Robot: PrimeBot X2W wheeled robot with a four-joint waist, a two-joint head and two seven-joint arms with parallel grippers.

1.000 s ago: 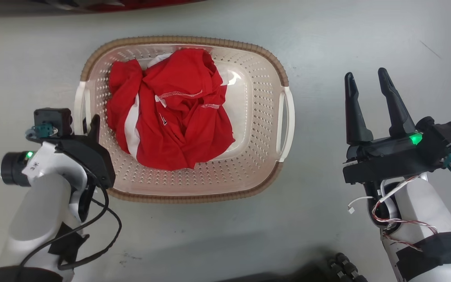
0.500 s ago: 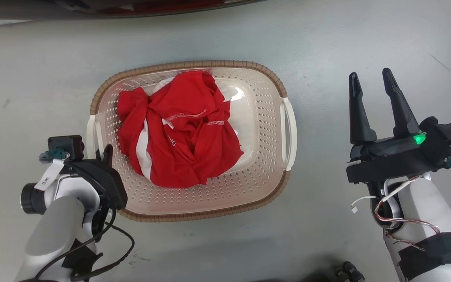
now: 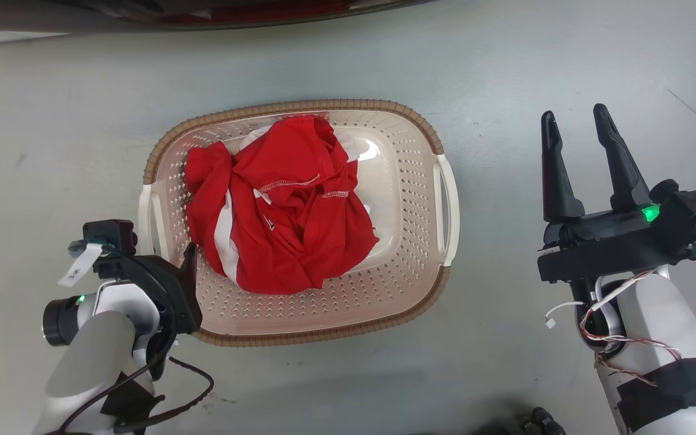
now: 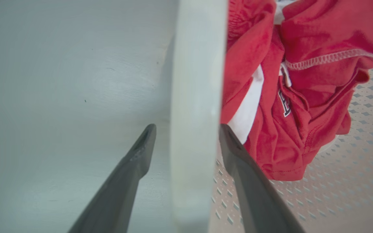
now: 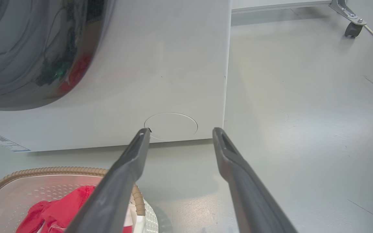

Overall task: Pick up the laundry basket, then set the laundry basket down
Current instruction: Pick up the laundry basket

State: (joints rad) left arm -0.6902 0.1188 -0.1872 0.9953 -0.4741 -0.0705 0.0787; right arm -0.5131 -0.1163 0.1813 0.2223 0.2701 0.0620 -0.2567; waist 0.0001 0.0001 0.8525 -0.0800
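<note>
Head view
- laundry basket (image 3: pixel 405 181): in the middle of the picture, on the grey floor (image 3: pixel 505 72), long side running from 9 to 3 o'clock; brown rim, perforated cream walls.
- white handle (image 3: pixel 144 217): on the basket's 9 o'clock side; its twin is at 3 o'clock.
- red garment (image 3: pixel 287 223): crumpled heap with white stripes inside the basket, lying toward 9 o'clock; the bottom is bare toward 3 o'clock.
- left gripper (image 3: pixel 186 266): at 8 o'clock of the basket, by the near end of the 9 o'clock handle; one dark finger shows over the inner wall, the other is hidden.
- right gripper (image 3: pixel 573 115): at 3 o'clock of the basket and well apart from it; fingers spread, pointing to 12 o'clock, nothing between them.
- washer (image 3: pixel 203 12): dark strip along the 12 o'clock edge.

Left wrist view
- left gripper (image 4: pixel 187 127): fingers apart, one on each side of the white handle (image 4: pixel 196 64); the 3 o'clock finger lies against the handle's edge, the 9 o'clock finger stands just off it, so there is no clamp.
- red garment (image 4: pixel 303 97): at 2 o'clock, on the perforated basket (image 4: pixel 351 181) wall.
- floor (image 4: pixel 60 81): the whole 9 o'clock half.

Right wrist view
- right gripper (image 5: pixel 180 130): fingers wide apart and empty.
- washer (image 5: pixel 141 64): white front from 10 to 12 o'clock, with a round flap just above the fingertips.
- laundry basket (image 5: pixel 44 171): at 7 o'clock, rim near the washer's foot, with the red garment (image 5: pixel 60 210) inside.
- caster (image 5: pixel 351 29): at 1 o'clock, far off on the floor (image 5: pixel 303 113).
</note>
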